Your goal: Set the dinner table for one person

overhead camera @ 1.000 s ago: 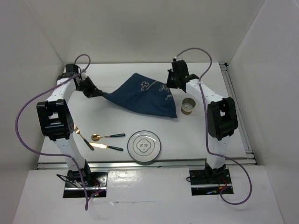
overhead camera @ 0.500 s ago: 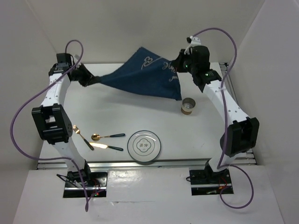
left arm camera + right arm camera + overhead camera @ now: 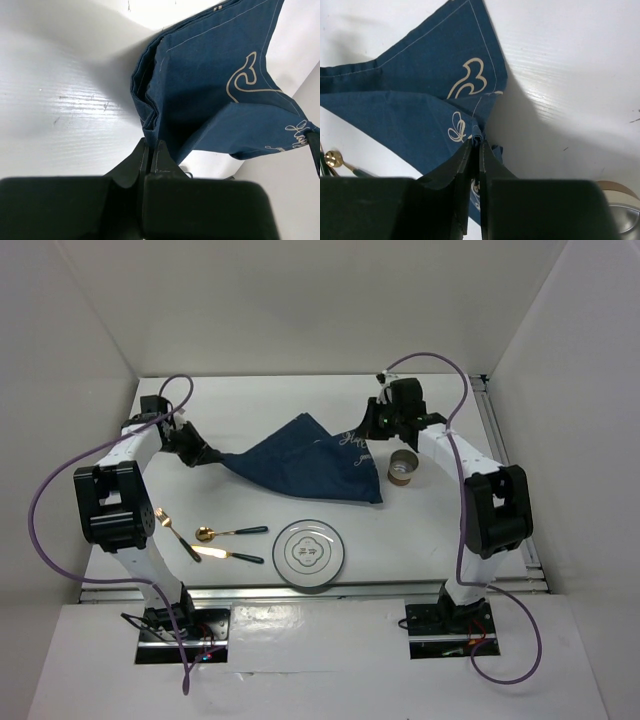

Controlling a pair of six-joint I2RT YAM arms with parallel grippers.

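Observation:
A navy blue cloth mat point(image 3: 310, 460) with pale drawings hangs stretched between my two grippers over the far half of the white dinner table point(image 3: 430, 530). My left gripper point(image 3: 205, 453) is shut on the mat's left corner; in the left wrist view the fingertips point(image 3: 150, 146) pinch the folded edge of the cloth point(image 3: 210, 85). My right gripper point(image 3: 372, 430) grips the right corner, and the right wrist view shows a bunch of cloth point(image 3: 420, 100) squeezed between the nearly shut jaws point(image 3: 476, 145). The mat sags in a triangle, its lower corner near the table.
A metal cup point(image 3: 403, 468) stands just right of the mat, also seen as the cup point(image 3: 620, 205) in the right wrist view. A round plate point(image 3: 311, 553) sits near the front edge. A fork point(image 3: 175, 533), spoon point(image 3: 225, 533) and knife point(image 3: 230, 555) lie left of it.
Half a second ago both arms held the mat high and far back; they have now come down and nearer, and the mat hangs lower over the table.

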